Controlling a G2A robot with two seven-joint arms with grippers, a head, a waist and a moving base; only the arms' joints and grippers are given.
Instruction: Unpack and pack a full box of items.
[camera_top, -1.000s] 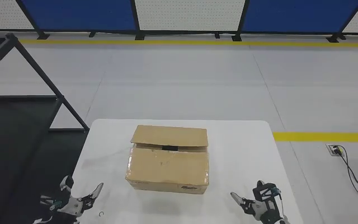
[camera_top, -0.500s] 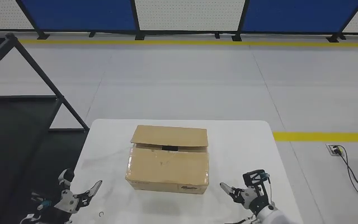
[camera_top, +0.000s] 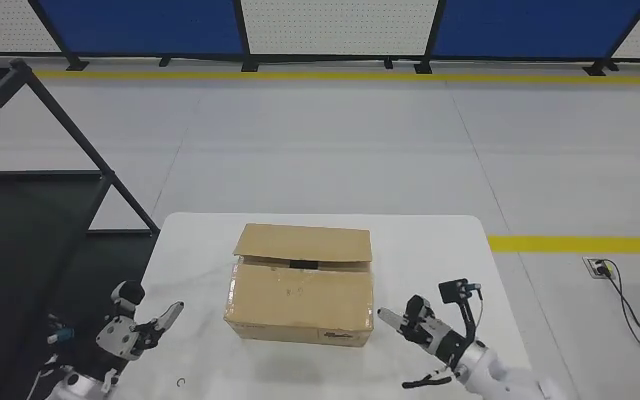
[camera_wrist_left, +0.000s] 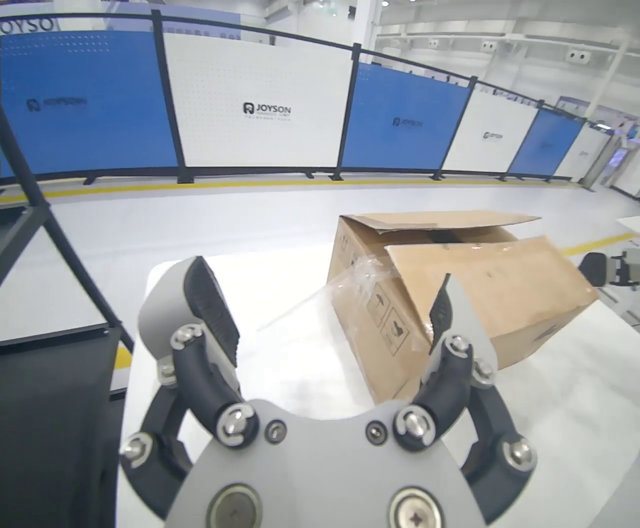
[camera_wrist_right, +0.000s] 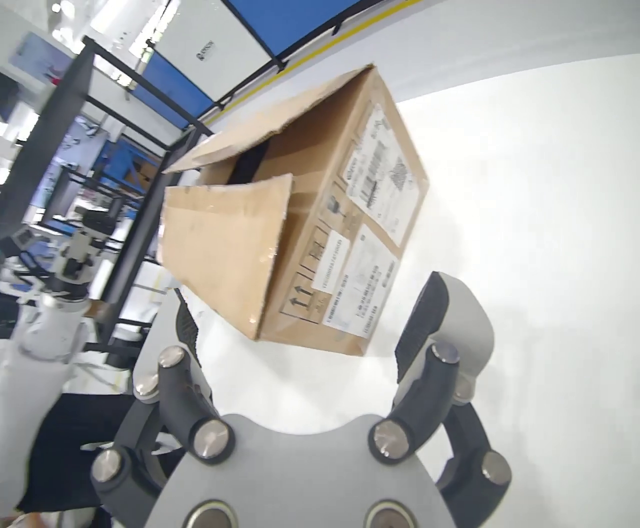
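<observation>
A brown cardboard box (camera_top: 300, 290) sits in the middle of the white table (camera_top: 440, 250). Its two top flaps are loose and slightly raised, with a dark gap between them. Loose clear tape hangs off one end (camera_wrist_left: 350, 280). My left gripper (camera_top: 150, 308) hovers open near the table's front left corner, facing the box (camera_wrist_left: 480, 280) with nothing between its fingers (camera_wrist_left: 210, 295). My right gripper (camera_top: 422, 308) is open just off the box's front right corner. In the right wrist view the labelled end of the box (camera_wrist_right: 350, 210) is close ahead of that gripper (camera_wrist_right: 310, 320).
A black metal rack (camera_top: 60, 130) stands left of the table. A small ring (camera_top: 180, 381) lies on the table near the front left. Blue and white fence panels (camera_top: 340, 25) line the far floor. Bare tabletop lies right of the box.
My right gripper has moved up from the table's front edge toward the box's front right corner. My left gripper has shifted slightly left and farther from the front edge.
</observation>
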